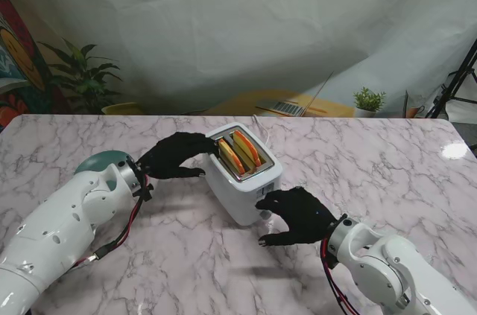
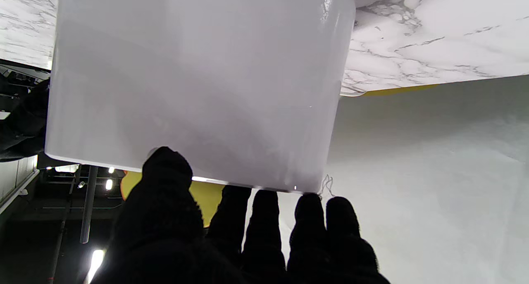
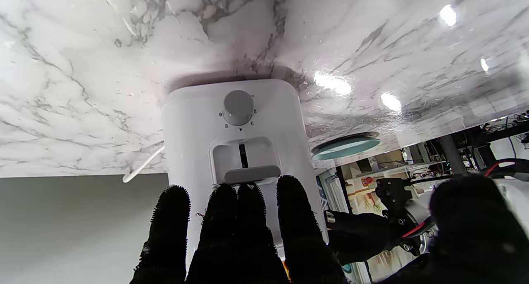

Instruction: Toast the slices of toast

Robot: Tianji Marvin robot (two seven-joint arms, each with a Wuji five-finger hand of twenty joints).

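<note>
The marble table (image 1: 89, 144) fills the lower frame, with the white toaster (image 1: 246, 181) at its centre. Both slices (image 1: 240, 153) already sit in the slots, so loading looks done; what remains, I judge, is pressing the lever (image 3: 251, 174), which seems to sit high in its slot. The left hand (image 1: 173, 156), fingers extended, reaches to the toaster's top rim, gripping nothing. The right hand (image 1: 298, 214), fingers straight, rests its fingertips (image 3: 248, 193) at the lever, holding nothing.

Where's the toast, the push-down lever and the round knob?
toast (image 1: 247, 148), stand view, on the right slice's orange top edge.
lever (image 3: 252, 174), right wrist view, middle of the grey bar.
knob (image 3: 238, 107), right wrist view, centre of the round face.
</note>
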